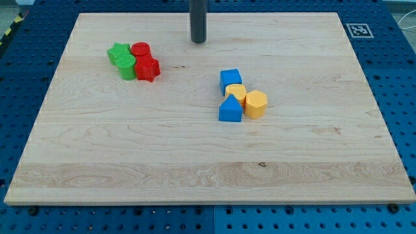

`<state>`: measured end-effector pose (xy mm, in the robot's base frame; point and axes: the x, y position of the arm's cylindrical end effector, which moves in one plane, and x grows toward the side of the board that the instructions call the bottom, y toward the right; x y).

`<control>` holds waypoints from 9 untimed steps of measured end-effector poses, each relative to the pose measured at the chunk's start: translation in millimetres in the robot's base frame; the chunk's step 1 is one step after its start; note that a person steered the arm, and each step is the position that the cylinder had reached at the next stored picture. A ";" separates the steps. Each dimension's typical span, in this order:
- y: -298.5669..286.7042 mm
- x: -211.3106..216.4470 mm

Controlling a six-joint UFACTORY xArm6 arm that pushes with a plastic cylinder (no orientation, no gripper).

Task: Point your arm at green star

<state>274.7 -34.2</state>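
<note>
The green star (pixel 118 53) lies at the upper left of the wooden board (pixel 130 143), at the left end of a tight cluster. Touching it are a green cylinder (pixel 127 67) and a red cylinder (pixel 140 50), with a red star-like block (pixel 148 67) beyond them. My tip (pixel 198 41) is the lower end of the dark rod near the view's top centre. It stands to the right of the cluster, well apart from the green star, with the red cylinder between them.
A second cluster sits right of centre: a blue cube (pixel 230 79), a blue triangular block (pixel 230 109), a yellow block (pixel 236 92) and a yellow hexagonal block (pixel 256 104). A marker tag (pixel 358 30) is at the board's top right corner.
</note>
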 end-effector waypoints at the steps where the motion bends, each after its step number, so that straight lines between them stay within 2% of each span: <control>1: -21.7 -11.1; 7: -169.9 -19.2; 9: -183.4 17.2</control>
<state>292.0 -217.6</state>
